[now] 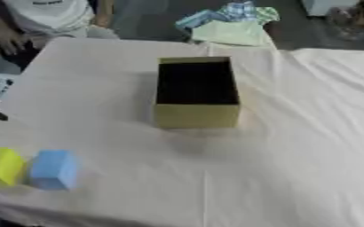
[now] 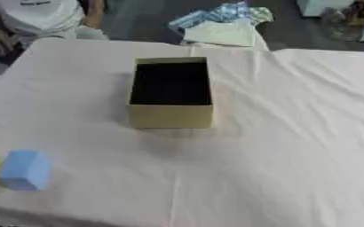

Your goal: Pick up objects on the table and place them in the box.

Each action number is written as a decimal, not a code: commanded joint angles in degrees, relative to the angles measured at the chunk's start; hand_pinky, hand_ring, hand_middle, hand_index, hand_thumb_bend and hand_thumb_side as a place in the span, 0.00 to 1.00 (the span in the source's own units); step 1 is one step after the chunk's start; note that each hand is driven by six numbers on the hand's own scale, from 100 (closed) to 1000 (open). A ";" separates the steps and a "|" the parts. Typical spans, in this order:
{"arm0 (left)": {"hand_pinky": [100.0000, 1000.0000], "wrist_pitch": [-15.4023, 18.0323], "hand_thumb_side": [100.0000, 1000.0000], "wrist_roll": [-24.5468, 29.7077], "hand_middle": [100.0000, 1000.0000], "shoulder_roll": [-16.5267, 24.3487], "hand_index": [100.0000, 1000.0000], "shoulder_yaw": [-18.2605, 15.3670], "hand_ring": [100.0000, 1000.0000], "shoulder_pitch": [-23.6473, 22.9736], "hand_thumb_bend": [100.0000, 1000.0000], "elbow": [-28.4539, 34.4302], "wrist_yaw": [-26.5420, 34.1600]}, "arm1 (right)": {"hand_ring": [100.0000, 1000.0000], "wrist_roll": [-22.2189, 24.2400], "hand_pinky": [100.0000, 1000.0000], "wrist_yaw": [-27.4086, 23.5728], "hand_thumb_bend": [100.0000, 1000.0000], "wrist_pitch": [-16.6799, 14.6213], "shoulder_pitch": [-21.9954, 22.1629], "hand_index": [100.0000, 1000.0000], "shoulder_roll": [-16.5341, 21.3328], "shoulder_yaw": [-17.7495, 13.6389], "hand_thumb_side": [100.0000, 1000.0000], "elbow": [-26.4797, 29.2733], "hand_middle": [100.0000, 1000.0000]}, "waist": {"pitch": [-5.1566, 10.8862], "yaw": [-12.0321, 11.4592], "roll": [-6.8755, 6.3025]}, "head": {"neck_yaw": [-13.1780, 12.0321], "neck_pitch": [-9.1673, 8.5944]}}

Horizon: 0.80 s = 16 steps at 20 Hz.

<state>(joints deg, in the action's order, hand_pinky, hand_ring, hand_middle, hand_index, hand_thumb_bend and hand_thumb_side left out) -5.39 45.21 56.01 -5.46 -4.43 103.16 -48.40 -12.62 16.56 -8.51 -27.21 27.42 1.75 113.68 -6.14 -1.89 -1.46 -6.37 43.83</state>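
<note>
Surface: a table covered with a pale pinkish-white cloth, creased along a centre line and rumpled toward the right side. Beyond the far edge lies a dark floor, with crumpled light green and blue cloths heaped just past the table.

Box: an olive-yellow open-topped cardboard box, standing upright at the middle of the table. Its opening faces up and the interior is dark; nothing can be made out inside. It looks roughly square, with one wall facing the camera.

Objects: a blue block sits near the front left corner of the table, well apart from the box. A yellow block stands just beside it on its left, touching or nearly so; which cannot be told. Open cloth lies between the blocks and the box, with nothing standing in the way.

Hands: neither robot hand shows in either view, so their state cannot be told.
</note>
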 commanded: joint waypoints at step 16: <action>0.91 0.47 0.19 3.14 0.90 2.69 0.95 3.16 0.92 2.78 0.81 -5.65 1.96 | 0.71 -0.23 0.79 -0.16 0.00 0.00 -0.94 0.83 0.26 -0.49 0.70 0.91 0.54 | 0.31 0.69 -0.07 | -0.24 0.29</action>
<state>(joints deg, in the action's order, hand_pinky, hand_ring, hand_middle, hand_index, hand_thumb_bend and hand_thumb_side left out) -4.89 48.16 56.01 -1.99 -2.31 97.75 -46.80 -12.63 16.53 -8.53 -27.24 26.99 1.76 113.68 -6.33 -1.17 -1.41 -6.46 43.83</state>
